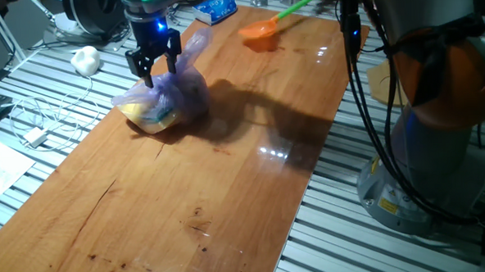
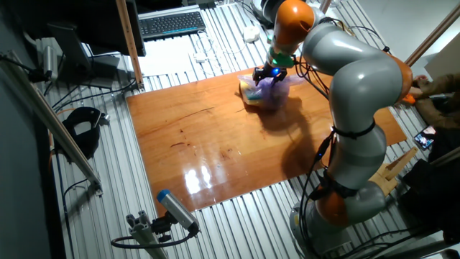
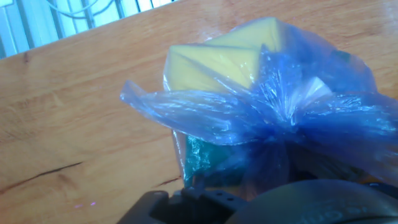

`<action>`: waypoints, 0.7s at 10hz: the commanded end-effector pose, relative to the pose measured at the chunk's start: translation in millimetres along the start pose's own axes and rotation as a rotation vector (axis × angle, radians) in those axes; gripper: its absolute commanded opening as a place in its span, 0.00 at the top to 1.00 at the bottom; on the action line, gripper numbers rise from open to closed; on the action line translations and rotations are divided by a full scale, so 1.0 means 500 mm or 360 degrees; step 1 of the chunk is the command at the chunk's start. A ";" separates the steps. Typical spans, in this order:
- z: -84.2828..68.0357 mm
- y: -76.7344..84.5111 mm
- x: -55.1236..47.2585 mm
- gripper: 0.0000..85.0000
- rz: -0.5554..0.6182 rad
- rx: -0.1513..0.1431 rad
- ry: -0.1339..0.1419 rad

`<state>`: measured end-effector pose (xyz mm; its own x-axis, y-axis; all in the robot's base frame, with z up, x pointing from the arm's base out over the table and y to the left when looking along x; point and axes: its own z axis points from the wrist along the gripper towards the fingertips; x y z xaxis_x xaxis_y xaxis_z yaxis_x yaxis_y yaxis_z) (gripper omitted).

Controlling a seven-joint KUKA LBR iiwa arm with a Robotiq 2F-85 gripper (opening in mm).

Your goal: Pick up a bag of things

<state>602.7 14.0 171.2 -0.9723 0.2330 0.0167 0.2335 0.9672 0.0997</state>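
The bag of things (image 1: 165, 100) is a translucent purple plastic bag lying on the wooden table (image 1: 228, 186), with yellow and teal items showing through. Its loose tail (image 1: 193, 46) sticks up to the right. My gripper (image 1: 159, 71) hangs just over the bag's top with its fingers spread, one on each side of the gathered plastic. In the other fixed view the gripper (image 2: 267, 73) sits over the bag (image 2: 267, 95). The hand view is filled by the bag (image 3: 261, 112) and its knot; the fingertips show along its bottom edge.
A person holds an orange-and-green toy shovel (image 1: 264, 32) over the table's far end, where a small blue packet lies. A white lump (image 1: 85, 58) and white cables (image 1: 37, 120) lie left of the table. The arm's base (image 1: 440, 144) stands to the right.
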 end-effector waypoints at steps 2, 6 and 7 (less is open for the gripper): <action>0.000 0.000 0.000 0.40 0.0002 0.0007 0.0030; 0.000 0.000 0.000 0.40 0.0066 0.0024 0.0043; 0.000 0.000 0.000 0.40 0.0085 0.0032 -0.0002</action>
<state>602.6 14.1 171.4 -0.9587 0.2840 0.0162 0.2844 0.9557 0.0764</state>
